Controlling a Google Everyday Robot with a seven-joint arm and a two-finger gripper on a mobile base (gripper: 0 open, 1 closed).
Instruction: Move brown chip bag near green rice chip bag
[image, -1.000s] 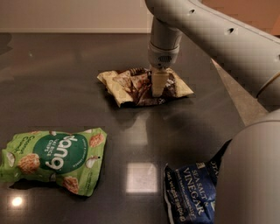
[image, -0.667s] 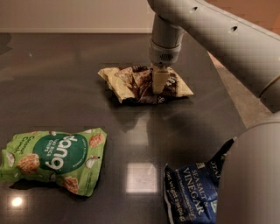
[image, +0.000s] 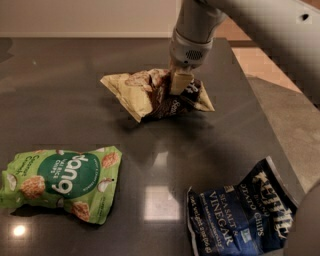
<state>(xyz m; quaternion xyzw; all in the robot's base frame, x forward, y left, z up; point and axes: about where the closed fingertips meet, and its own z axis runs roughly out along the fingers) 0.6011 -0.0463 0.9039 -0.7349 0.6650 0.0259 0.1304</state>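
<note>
Gripper (image: 176, 86): pointing down from above, clenched on the middle of the brown chip bag.
Brown chip bag (image: 145, 95): far centre of table, crumpled, bunched at the grip.
Green rice chip bag (image: 62, 181): lying flat, near left, well apart from the brown chip bag.
Blue Kettle bag (image: 240, 215): near right.
Table (image: 60, 90): dark, glossy.

A dark glossy table (image: 60, 90) is filling the scene and mirroring a square light glare (image: 160, 202) at its near side. A pale wall (image: 75, 17) is running along the far side. Tan floor (image: 252, 57) is showing far right. The gripper (image: 178, 89) is hanging over the table's far middle.
</note>
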